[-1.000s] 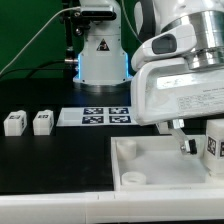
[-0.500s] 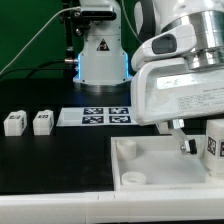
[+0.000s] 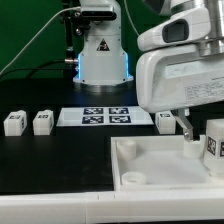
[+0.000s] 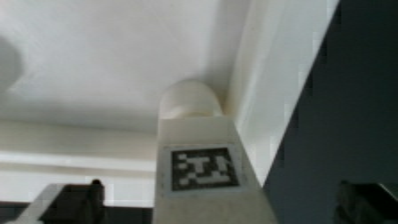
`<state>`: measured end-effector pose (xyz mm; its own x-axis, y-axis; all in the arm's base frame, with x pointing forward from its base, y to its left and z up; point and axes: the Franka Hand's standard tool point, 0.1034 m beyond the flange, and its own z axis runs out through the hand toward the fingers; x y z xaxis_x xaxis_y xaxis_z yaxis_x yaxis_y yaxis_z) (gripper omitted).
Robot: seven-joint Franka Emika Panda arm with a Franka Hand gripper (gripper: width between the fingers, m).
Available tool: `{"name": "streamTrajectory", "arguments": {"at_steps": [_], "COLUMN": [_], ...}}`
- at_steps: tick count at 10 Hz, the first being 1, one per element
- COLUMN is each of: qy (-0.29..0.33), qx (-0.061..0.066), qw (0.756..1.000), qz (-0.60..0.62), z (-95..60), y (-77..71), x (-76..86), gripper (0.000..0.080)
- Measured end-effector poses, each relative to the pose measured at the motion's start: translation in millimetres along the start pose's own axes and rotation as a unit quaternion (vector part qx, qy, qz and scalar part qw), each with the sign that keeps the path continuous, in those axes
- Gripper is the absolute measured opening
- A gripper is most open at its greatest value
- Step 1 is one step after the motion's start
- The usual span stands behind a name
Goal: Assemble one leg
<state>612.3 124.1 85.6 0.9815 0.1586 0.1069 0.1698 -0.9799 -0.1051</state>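
A white leg [image 3: 214, 142] with a black-and-white tag stands upright in the corner of the large white tray-like part [image 3: 150, 165], at the exterior view's right. My gripper [image 3: 190, 138] hangs just above and beside it. In the wrist view the leg [image 4: 205, 160] stands between my two dark fingertips [image 4: 71, 200], with a gap on each side. The gripper [image 4: 217, 202] is open and touches nothing. Two more legs [image 3: 13, 122] [image 3: 42, 122] lie at the exterior view's left. Another leg [image 3: 167, 121] shows behind my hand.
The marker board [image 3: 95, 117] lies flat behind the tray. The arm's base with a lit blue ring [image 3: 100, 55] stands at the back. The table surface is black. A pale strip runs along the table's front edge.
My hand has risen and drawn slightly toward the exterior view's right. The leg behind it has come into view. The upright leg stays in the tray corner.
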Motion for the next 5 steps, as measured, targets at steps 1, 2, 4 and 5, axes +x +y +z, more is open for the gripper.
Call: {"name": "streamTrajectory", "arguments": {"at_steps": [1,2,4,5], "qy": [-0.041,-0.069,-0.101,-0.097], "qx": [0.006,0.009,0.015,0.014], "qw": [0.999,0.998,0.995,0.995], "qz": [0.0,0.001,0.001,0.001], "z": [2.3,6.3,5.7,6.3], "y": [-0.6,-0.5,0.2,1.4], "x": [1.4,0.2,7.8,8.9], "gripper": [0.0649,0.0649,0.0649,0.0649]}}
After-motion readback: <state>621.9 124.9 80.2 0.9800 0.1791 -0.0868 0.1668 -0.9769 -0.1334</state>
